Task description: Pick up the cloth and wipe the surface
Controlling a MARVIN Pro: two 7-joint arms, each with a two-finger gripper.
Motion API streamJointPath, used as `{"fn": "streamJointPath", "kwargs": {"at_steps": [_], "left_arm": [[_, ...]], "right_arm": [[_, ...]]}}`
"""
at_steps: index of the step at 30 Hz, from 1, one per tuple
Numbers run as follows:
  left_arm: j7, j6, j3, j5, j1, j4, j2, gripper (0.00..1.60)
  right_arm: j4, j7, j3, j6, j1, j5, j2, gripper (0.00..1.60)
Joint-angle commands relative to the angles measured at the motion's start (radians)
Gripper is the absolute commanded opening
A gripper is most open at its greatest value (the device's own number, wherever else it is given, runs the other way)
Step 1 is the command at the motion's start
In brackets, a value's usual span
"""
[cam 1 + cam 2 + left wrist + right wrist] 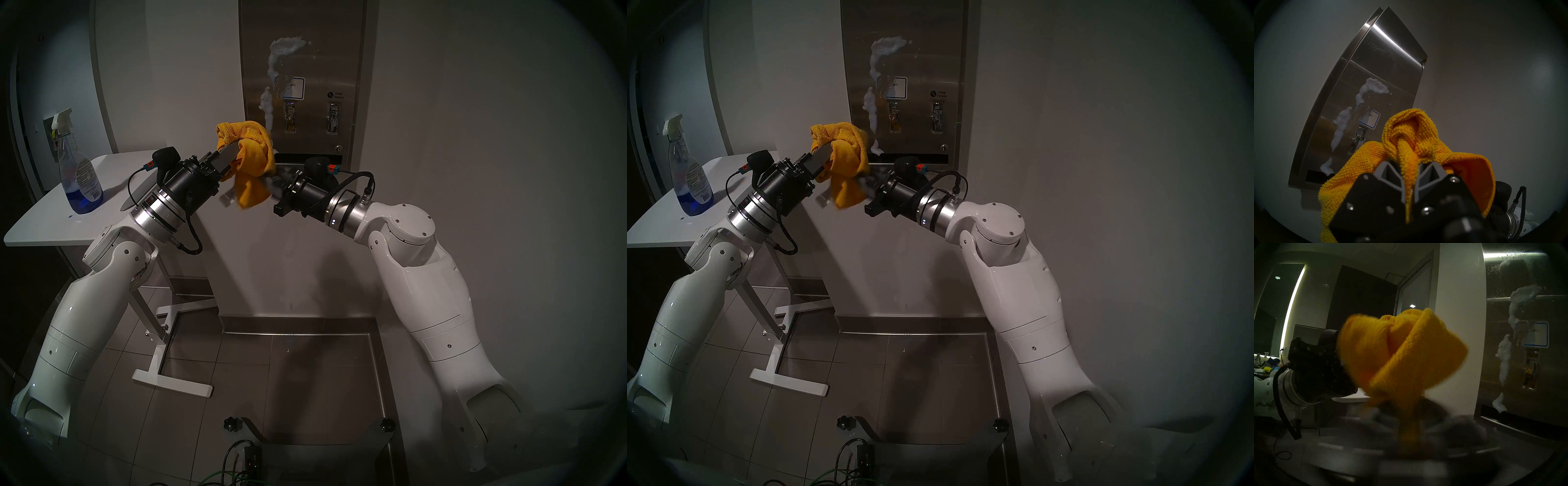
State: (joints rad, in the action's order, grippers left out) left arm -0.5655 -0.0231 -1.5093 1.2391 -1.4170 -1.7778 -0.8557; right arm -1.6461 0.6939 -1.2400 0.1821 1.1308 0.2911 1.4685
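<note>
The mustard-yellow cloth hangs bunched in the air, low in front of the steel panel. My left gripper is shut on a fold of it. My right gripper is blurred, right under the cloth from the other side. Its fingers stand apart, with the cloth's lower tail hanging between them. The surface is a tall brushed steel panel on the wall. White foam streaks run down its left half.
A spray bottle with blue liquid stands on a white table at my left. The table's white foot rests on the tiled floor. A metal base frame with cables lies at the bottom.
</note>
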Motion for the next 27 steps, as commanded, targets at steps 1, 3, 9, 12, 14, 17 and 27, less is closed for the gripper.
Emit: {"fn": "streamJointPath", "kwargs": {"at_steps": [1,3,9,12,14,17,27], "left_arm": [[-0.003,0.012,-0.017,0.002,0.028,-0.021,0.0,0.0],[-0.003,0.012,-0.017,0.002,0.028,-0.021,0.0,0.0],[-0.003,0.012,-0.017,0.002,0.028,-0.021,0.0,0.0],[-0.003,0.012,-0.017,0.002,0.028,-0.021,0.0,0.0],[-0.003,0.012,-0.017,0.002,0.028,-0.021,0.0,0.0],[-0.003,0.012,-0.017,0.002,0.028,-0.021,0.0,0.0],[0.015,0.046,-0.069,-0.014,-0.039,-0.085,0.017,1.6]], "right_arm": [[0.0,-0.016,-0.008,-0.055,-0.05,0.0,0.04,0.0],[0.002,-0.018,-0.009,-0.064,-0.048,-0.002,0.04,0.0],[0.0,-0.028,-0.019,-0.098,-0.035,-0.015,0.034,0.0],[-0.001,-0.032,-0.029,-0.113,-0.031,-0.021,0.027,0.0],[-0.001,-0.039,-0.038,-0.126,-0.03,-0.025,0.028,0.0],[-0.005,-0.052,-0.047,-0.15,-0.029,-0.038,0.028,0.0],[0.018,-0.11,-0.071,-0.218,-0.05,-0.105,0.036,0.0]]}}
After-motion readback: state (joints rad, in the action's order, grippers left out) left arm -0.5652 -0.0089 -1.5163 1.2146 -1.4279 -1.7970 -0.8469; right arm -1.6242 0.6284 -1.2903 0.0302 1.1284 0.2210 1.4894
